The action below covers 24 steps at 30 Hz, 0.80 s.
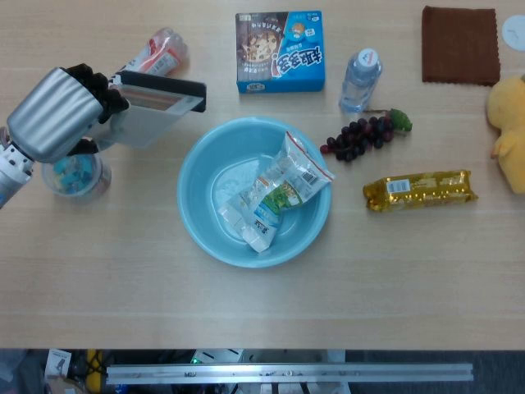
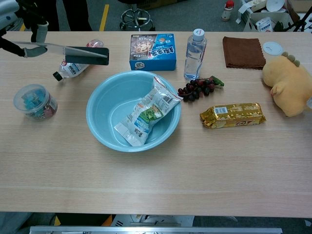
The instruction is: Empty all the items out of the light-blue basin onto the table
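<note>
The light-blue basin (image 1: pixel 197 222) (image 2: pixel 100 122) stands mid-table with one clear snack bag (image 1: pixel 275 193) (image 2: pixel 146 114) lying in it, leaning on its right wall. My left hand (image 1: pixel 61 111) (image 2: pixel 19 9) holds a flat pack with a black end (image 1: pixel 156 103) (image 2: pixel 73 52) by its near edge, lifted above the table to the upper left of the basin and over the lying bottle. In the chest view the hand is mostly cut off at the top left corner. The right hand shows in neither view.
A small lidded tub (image 1: pixel 74 172) (image 2: pixel 34 101) sits under my left forearm. A lying bottle (image 1: pixel 156 53) (image 2: pixel 73 66), cookie box (image 1: pixel 280 51), upright water bottle (image 1: pixel 359 78), grapes (image 1: pixel 361 137), gold snack bar (image 1: pixel 420 190), brown cloth (image 1: pixel 459 45) and yellow plush (image 1: pixel 509 131) ring the basin.
</note>
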Available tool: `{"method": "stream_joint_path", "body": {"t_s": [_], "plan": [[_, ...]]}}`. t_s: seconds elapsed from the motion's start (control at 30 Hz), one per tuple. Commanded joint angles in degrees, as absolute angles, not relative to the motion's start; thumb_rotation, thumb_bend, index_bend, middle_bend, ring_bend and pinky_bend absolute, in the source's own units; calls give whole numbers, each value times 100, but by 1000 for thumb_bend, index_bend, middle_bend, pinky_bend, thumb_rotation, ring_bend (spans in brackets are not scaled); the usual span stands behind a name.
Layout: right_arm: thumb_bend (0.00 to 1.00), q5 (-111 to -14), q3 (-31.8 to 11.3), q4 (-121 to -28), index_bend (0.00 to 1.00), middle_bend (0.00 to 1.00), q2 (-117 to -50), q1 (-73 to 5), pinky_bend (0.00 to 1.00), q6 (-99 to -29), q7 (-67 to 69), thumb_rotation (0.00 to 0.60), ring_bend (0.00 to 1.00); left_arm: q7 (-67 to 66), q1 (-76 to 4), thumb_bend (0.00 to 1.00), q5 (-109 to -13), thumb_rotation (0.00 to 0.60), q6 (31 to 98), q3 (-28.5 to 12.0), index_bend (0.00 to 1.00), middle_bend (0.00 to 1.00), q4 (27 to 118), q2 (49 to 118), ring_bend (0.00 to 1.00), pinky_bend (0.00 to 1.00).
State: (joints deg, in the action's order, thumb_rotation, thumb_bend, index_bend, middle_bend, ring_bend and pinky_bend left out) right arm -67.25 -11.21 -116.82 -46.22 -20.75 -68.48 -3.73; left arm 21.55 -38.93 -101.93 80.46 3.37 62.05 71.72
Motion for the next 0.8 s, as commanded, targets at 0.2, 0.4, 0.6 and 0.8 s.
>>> {"method": "stream_joint_path", "body": {"t_s": [0.2, 0.4, 0.6, 0.8], "plan": [[295, -6735, -1118, -11673, 118, 300, -4648, -2091, 514, -6813, -378, 600, 300, 2046, -3783, 309, -10119, 600, 7872, 404, 776, 679, 5704, 7329, 545, 536], [295, -6726, -1112, -11660, 118, 300, -4663, -2095, 514, -6792, -389, 600, 302, 2032, -3693, 309, -10061, 600, 7780, 453, 776, 679, 5340, 7372, 545, 536], [295, -6713, -1114, -11653, 119, 300, -4688, -2110, 514, -6775, -409, 600, 303, 2120, -3596, 309, -9988, 600, 7820, 444, 776, 678, 5278, 7288, 545, 536], [294, -6698, -1118, -11656, 118, 300, -4725, -2141, 514, -6744, -448, 600, 304, 2114, -3499, 308, -10000, 600, 7884, 485, 775, 678, 5342, 7138, 545, 536]]}}
